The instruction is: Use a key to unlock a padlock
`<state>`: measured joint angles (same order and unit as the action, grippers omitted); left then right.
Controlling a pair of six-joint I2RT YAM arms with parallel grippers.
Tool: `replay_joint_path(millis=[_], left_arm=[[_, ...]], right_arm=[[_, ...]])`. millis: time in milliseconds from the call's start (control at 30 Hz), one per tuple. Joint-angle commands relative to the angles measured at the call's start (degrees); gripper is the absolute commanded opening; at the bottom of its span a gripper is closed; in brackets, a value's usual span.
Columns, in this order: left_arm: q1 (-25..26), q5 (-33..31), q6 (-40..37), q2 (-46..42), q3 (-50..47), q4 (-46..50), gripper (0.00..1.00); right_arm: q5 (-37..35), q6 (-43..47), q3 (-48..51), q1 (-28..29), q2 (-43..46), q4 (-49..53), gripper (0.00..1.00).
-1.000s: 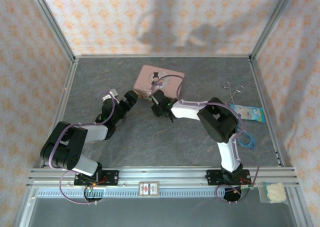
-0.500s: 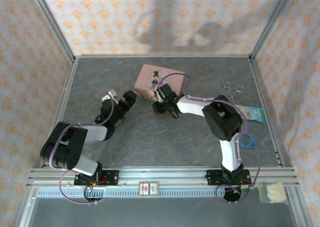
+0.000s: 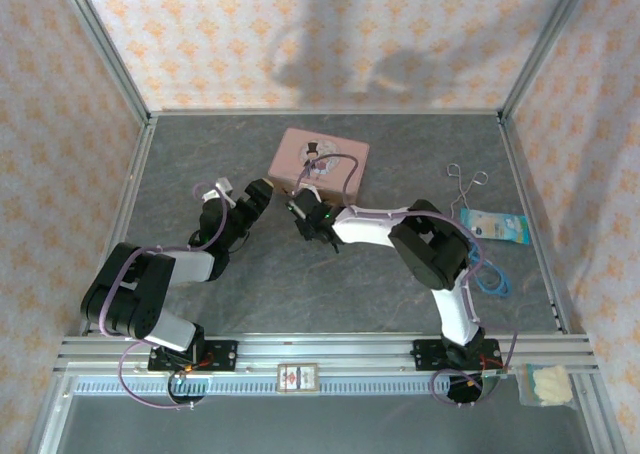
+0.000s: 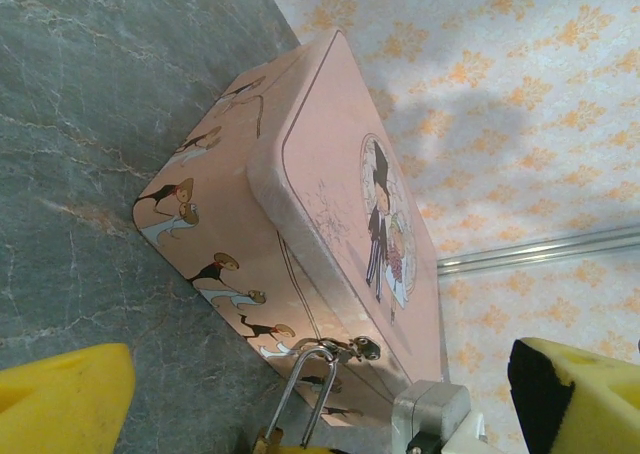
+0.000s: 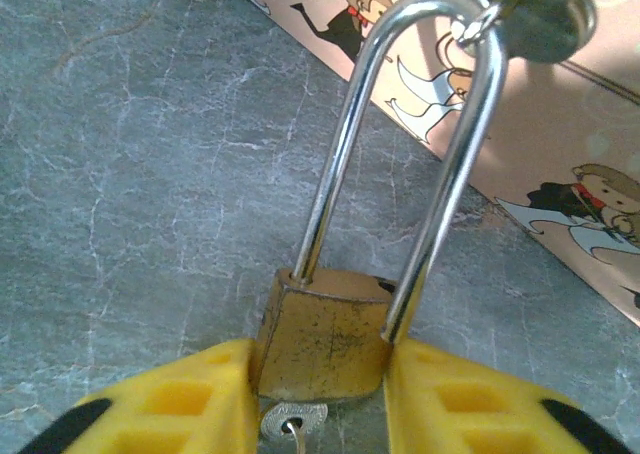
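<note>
Landmark: pink tin (image 3: 320, 160), lying flat on the grey table (image 3: 300, 284); all positions are given from it.
Padlock: small brass padlock (image 5: 325, 329) hanging at the tin's near side wall. Its shackle (image 5: 330, 154) passes through the tin's hasp (image 5: 530, 14), and one leg appears out of the body, so I judge it already unlocked.
Key: small silvery key (image 5: 292, 417) at the underside of the padlock body, apparently in the keyhole; only its head can be seen.
Right gripper: right gripper (image 5: 322, 374) at the tin's near wall, its yellow fingers (image 5: 180, 399) closed against the two sides of the padlock body.
Left gripper: left gripper (image 4: 320, 402) just left of the tin's near corner, jaws wide apart and holding nothing.
Risk 1: the grip is on the body rather than the key, so the key may drop out if the lock is tilted.
Risk 2: pulling on the padlock could drag or tip the tin, since the hasp ties them together and nothing steadies the tin.
Risk 3: the two arms are close together at the same wall, so a reach by the left gripper could knock the right.
Obstructions: the tin wall directly behind the padlock limits wrist rotation.
Other items: wire tool (image 3: 465, 181), blue packet (image 3: 497, 224) and blue ring (image 3: 490, 280), all well right of the tin and clear of the work.
</note>
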<state>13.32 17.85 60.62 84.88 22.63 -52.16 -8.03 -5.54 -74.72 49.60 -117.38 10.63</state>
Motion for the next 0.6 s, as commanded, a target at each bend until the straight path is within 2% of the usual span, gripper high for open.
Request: replay_joint_path(millis=[0,67,167,267,400,500,567], left_arm=[[-0.6,1.6,0.7,0.9,-0.9,-3.2,0.95],[-0.6,2.5,0.8,1.2,-1.1,-3.7,0.94],[-0.5,4.4,1.9,2.5,-2.5,-7.0,0.88],[-0.2,6.2,4.2,5.4,-4.3,-14.0,0.82],[1.6,8.6,9.6,13.4,-4.8,-28.5,0.66],[3.5,9.0,14.8,20.6,-4.2,-40.2,0.55],[4.4,8.7,17.5,24.0,-3.9,-45.3,0.53]], right_arm=[[-2.6,-2.2,2.2,-2.9,-0.8,0.6,0.28],[2.0,-1.6,4.1,-4.8,1.0,-2.1,0.25],[15.3,1.0,5.5,-8.0,2.9,-4.6,0.2],[32.3,2.9,5.4,-11.6,3.6,-5.6,0.17],[46.5,3.5,3.4,-15.3,2.0,-4.5,0.15],[52.9,2.6,0.9,-17.5,-0.8,-1.9,0.16],[51.9,2.3,0.1,-17.6,-1.9,-0.5,0.18]])
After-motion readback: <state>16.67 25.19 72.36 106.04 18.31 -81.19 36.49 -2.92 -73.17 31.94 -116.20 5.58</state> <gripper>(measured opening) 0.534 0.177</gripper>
